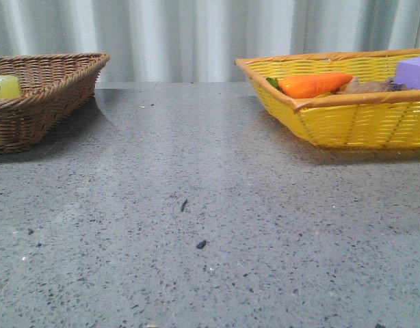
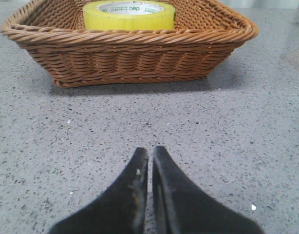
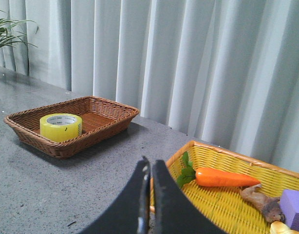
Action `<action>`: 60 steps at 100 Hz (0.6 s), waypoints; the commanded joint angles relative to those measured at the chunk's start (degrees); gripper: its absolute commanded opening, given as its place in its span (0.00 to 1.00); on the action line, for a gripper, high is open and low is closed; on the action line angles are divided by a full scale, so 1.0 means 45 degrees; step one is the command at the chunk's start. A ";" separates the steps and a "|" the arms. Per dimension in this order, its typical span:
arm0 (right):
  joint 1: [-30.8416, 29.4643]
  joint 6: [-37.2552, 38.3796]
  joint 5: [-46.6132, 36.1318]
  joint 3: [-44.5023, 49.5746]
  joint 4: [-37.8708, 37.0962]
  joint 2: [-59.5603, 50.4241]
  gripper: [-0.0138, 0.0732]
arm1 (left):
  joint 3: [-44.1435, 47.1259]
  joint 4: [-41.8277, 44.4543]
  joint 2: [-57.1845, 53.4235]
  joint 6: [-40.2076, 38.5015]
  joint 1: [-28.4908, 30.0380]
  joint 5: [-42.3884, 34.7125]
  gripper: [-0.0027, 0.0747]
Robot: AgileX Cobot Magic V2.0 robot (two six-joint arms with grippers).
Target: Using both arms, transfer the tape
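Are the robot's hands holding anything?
No. The left hand and right hand are both shut with nothing between them. The tape sits in the brown basket.

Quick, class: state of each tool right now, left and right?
Left tool: closed, holding nothing, above the table in front of the brown basket.
Right tool: closed, holding nothing, near the yellow basket.

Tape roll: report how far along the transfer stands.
The tape roll lies in the brown basket; the yellow basket holds a carrot and a purple block. Both the left gripper and right gripper are shut and empty. That fits either the tape awaiting pickup or having been delivered here.
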 commanded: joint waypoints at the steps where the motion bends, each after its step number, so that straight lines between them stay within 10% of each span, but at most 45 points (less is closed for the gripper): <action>1: -0.0097 0.0006 -0.0959 -0.0226 -0.0064 0.0233 0.11 | 0.0098 -0.0205 -0.0216 -0.0114 0.0034 -0.0640 0.01; 40: -0.0097 0.0006 -0.0874 -0.0226 -0.0098 0.0233 0.11 | 0.0098 -0.0205 -0.0216 -0.0114 0.0034 -0.0640 0.01; 60: -0.0570 0.0006 -0.0794 0.0813 -0.2983 0.0233 0.11 | 0.0098 -0.0205 -0.0216 -0.0114 0.0034 -0.0640 0.01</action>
